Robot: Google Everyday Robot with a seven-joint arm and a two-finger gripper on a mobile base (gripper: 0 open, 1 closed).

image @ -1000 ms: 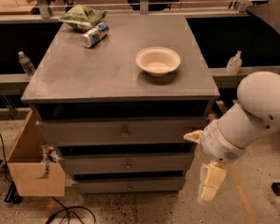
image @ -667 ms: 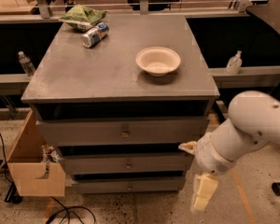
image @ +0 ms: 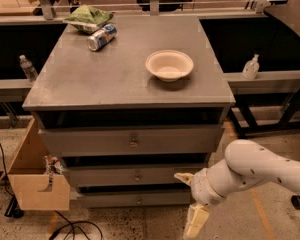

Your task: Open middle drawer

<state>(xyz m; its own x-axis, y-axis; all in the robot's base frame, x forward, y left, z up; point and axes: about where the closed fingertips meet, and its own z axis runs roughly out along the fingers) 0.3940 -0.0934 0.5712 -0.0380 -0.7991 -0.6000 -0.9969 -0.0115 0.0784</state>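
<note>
The grey cabinet has three drawer fronts. The middle drawer is the medium front, with a small round knob at its centre, and it sits closed. My gripper hangs in front of the cabinet's lower right, right of that knob. Its cream fingers are spread open and hold nothing. One fingertip lies near the right end of the middle drawer front. The white arm comes in from the right.
The tallest drawer front is above, the thinnest below. On top are a white bowl, a can and a green bag. A cardboard box and cables lie at the left.
My arm and gripper have moved left and down, closer to the cabinet's front by the lower drawers. The drawers have not moved.
</note>
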